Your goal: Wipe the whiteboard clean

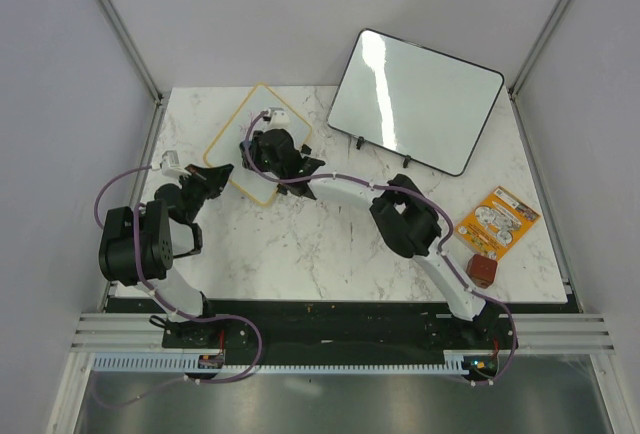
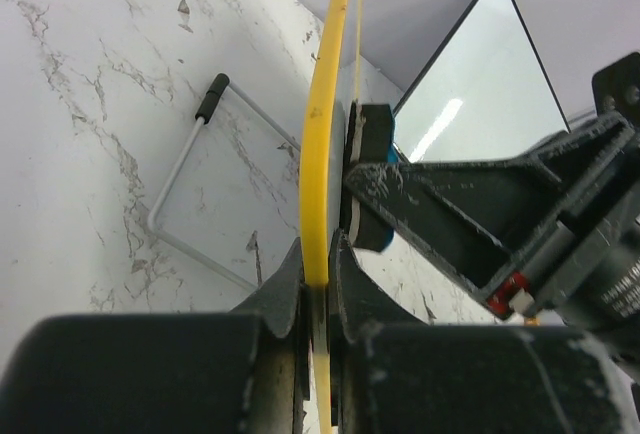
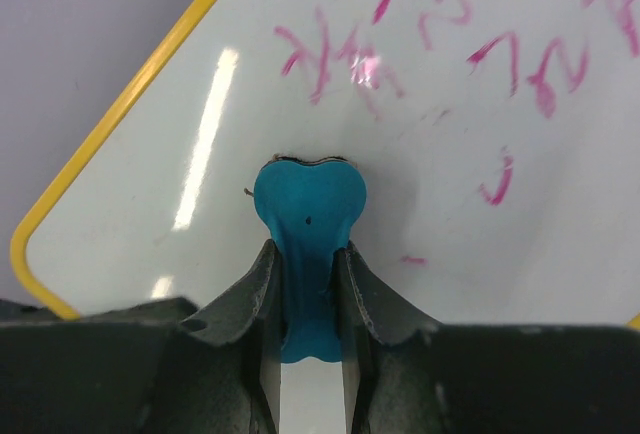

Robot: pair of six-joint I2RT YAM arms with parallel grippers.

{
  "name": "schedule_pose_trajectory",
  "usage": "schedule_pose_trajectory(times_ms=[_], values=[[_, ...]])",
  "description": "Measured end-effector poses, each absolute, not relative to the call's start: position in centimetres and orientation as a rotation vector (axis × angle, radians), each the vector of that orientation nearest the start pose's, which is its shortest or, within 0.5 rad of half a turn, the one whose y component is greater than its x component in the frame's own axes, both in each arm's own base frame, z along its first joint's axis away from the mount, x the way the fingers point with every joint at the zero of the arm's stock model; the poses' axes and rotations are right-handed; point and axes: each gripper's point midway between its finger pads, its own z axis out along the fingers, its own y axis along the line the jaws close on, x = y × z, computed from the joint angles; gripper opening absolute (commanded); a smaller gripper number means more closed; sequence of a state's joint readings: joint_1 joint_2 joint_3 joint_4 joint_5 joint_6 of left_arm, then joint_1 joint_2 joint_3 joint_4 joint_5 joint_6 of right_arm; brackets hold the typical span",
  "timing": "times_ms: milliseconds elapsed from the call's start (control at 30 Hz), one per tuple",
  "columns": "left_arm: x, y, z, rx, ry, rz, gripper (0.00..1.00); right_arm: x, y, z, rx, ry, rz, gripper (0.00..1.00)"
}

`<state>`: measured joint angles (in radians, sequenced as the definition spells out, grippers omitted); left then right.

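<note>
The whiteboard (image 1: 262, 104), small with a yellow frame, stands tilted at the table's back left. Pink handwriting (image 3: 520, 64) covers its upper right face. My left gripper (image 1: 212, 176) is shut on the board's yellow edge (image 2: 320, 154), seen edge-on in the left wrist view. My right gripper (image 1: 272, 146) is shut on a blue eraser (image 3: 308, 209) and presses its pad against the board's face below the writing. The eraser (image 2: 385, 149) also shows in the left wrist view against the board.
A larger black-framed glossy board (image 1: 415, 99) leans at the back right. A wire stand (image 2: 190, 164) lies on the marble behind the small board. An orange printed packet (image 1: 497, 220) and a brown block (image 1: 483, 270) lie at the right.
</note>
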<state>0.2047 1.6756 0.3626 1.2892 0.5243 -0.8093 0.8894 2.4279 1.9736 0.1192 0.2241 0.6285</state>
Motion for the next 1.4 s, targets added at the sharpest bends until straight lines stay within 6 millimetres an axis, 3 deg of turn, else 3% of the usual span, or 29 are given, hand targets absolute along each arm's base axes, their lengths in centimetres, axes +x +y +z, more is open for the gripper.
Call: schedule_pose_trajectory(times_ms=[133, 267, 400, 600, 700, 900, 1133, 1233, 1400], values=[[39.3, -3.4, 12.0, -0.414, 1.613, -0.879, 0.02, 42.4, 53.8, 11.8, -0.135, 1.99, 0.814, 0.0], [39.3, -3.4, 12.0, -0.414, 1.613, -0.877, 0.02, 42.4, 53.8, 11.8, -0.12, 1.996, 0.824, 0.0], [39.3, -3.4, 12.0, -0.413, 1.612, -0.878, 0.02, 44.0, 52.5, 11.6, -0.068, 2.013, 0.845, 0.0], [39.3, -3.7, 12.2, -0.393, 1.607, -0.878, 0.02, 48.3, 47.8, 9.5, 0.048, 2.072, 0.802, 0.0], [39.3, -3.7, 12.2, -0.392, 1.606, -0.877, 0.02, 49.1, 46.8, 8.9, 0.071, 2.088, 0.803, 0.0], [39.3, -3.6, 12.2, -0.395, 1.606, -0.875, 0.02, 49.0, 47.5, 9.2, 0.045, 2.092, 0.792, 0.0], [39.3, -3.6, 12.2, -0.397, 1.606, -0.874, 0.02, 47.6, 49.7, 10.5, -0.016, 2.082, 0.821, 0.0], [39.4, -3.6, 12.2, -0.397, 1.605, -0.873, 0.02, 48.0, 49.6, 10.6, -0.023, 2.103, 0.842, 0.0], [39.4, -3.6, 12.3, -0.395, 1.604, -0.874, 0.02, 50.7, 48.9, 11.2, 0.001, 2.106, 0.895, 0.0]])
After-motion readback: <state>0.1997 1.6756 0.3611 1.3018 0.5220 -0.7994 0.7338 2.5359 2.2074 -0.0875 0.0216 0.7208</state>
